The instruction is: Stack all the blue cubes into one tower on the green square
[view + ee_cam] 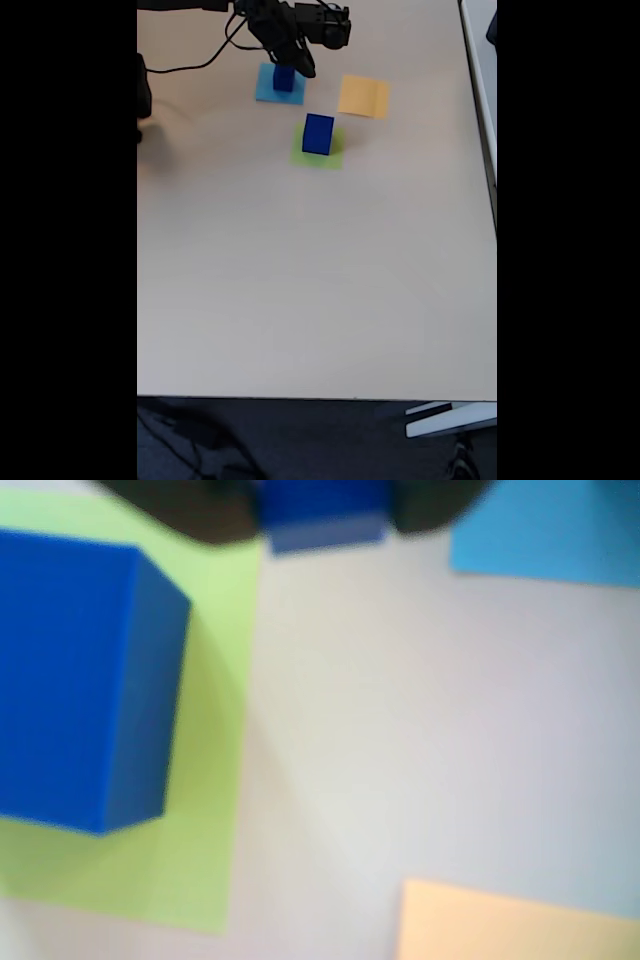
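The large blue cube (318, 134) sits on the green square (319, 156), a little toward its far edge in the fixed view, so it serves as the base of the tower. In the wrist view this large blue cube (80, 680) fills the left side, resting flat on the green square (190, 850) with bare green showing near and to the right of it.

I hold the small blue cube (325, 515) between my dark fingers (200, 510) at the top edge of the wrist view; my gripper (325, 510) is closed narrowly around it. I judge that it is lifted so that it can travel over and go on top of the base. In the fixed view the small blue cube (284, 78) hangs under my gripper (286, 72) above the light-blue square (272, 92), left and far of the green one.

The orange-yellow square (363, 96) lies to the right, apart from both, on the pale table (320, 280).
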Robot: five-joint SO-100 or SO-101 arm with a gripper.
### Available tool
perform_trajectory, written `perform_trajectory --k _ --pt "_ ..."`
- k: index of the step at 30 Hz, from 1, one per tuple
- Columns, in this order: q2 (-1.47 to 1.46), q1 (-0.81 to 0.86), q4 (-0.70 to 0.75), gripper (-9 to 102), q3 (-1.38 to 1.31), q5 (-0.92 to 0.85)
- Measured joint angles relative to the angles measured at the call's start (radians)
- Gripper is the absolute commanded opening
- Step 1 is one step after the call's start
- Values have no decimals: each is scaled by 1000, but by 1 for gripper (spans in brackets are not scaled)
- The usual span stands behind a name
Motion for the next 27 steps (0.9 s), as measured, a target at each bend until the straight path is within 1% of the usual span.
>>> perform_trajectory --k 2,9,27 --pt "-40 26 -31 2 -6 -21" --pt "-183 101 -58 2 -97 -78" --pt "-192 129 -67 3 -100 -98"
